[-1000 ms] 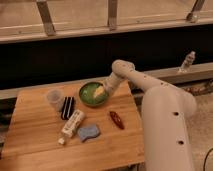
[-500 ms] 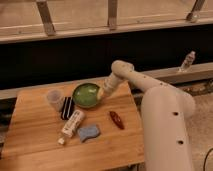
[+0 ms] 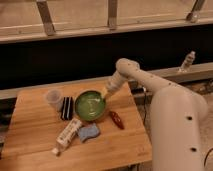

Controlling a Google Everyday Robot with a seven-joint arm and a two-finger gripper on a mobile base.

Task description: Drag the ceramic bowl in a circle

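Grips the far-right rim of the round, glossy green ceramic bowl [image 3: 89,106] with the hand [image 3: 105,94], pressed together on the lip. Appears to favour a rim pinch so as to lift the bowl tilted by its rim rather than slide it flat across the pale wooden counter [image 3: 35,135].

Bowl tilted toward the camera, near the counter's middle. Just beside the bowl on its view-left, a flat black block [image 3: 67,108]; past that, a small translucent plastic cup [image 3: 54,99]. In front of the bowl, a blue sponge [image 3: 89,132] and a white labelled tube [image 3: 68,134]; to its front-right, a small dark red packet [image 3: 116,119]. Hems the bowl in on three sides, so probably calls for a tight circle.

Reaches in from the bowl's right with the white arm [image 3: 135,75]: elbow raised, forearm slanting down toward the rim.
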